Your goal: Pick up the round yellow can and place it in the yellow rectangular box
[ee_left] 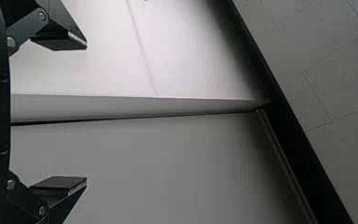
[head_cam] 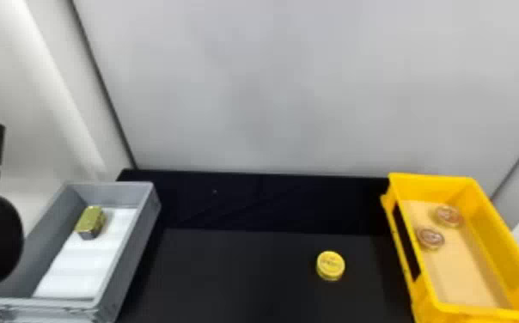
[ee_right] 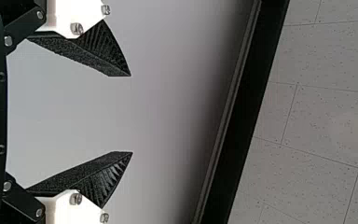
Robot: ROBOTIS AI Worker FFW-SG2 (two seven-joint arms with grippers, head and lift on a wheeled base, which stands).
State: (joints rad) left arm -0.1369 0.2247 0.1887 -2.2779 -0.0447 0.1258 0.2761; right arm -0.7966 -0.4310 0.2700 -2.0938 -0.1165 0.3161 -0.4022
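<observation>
Sitting on the worktop (head_cam: 228,275): round yellow can (head_cam: 331,265), flat side down, at about 5 o'clock from the middle of the head view, well apart from both boxes.
Yellow rectangular box (head_cam: 488,230): at 3 o'clock from the can; its long sides run roughly from 11 to 5 o'clock.
Already in that box: 2 round tins (head_cam: 449,215) toward its 12 o'clock end, so the can would best go down on their 6 o'clock side.
Grey box (head_cam: 136,245): at 9 o'clock from the can, the wrong way for this carry.
Can's long axis: none seen from above; it is squat and round, so the fingers could close across it from any hour, and a low, centred grip should stop it skidding.
Right gripper (ee_right: 131,114): fingers spread, nothing between them, pale panel beyond.
Left gripper (ee_left: 86,113): fingers spread and holding nothing, also facing pale panels.
Nearer arm: probably the right, given the can's side of the worktop, though its wrist view gives no bearing on the can.
Next move: bring the right fingers down over the can, grip, lift above the box wall, then carry toward 3 o'clock.
</observation>
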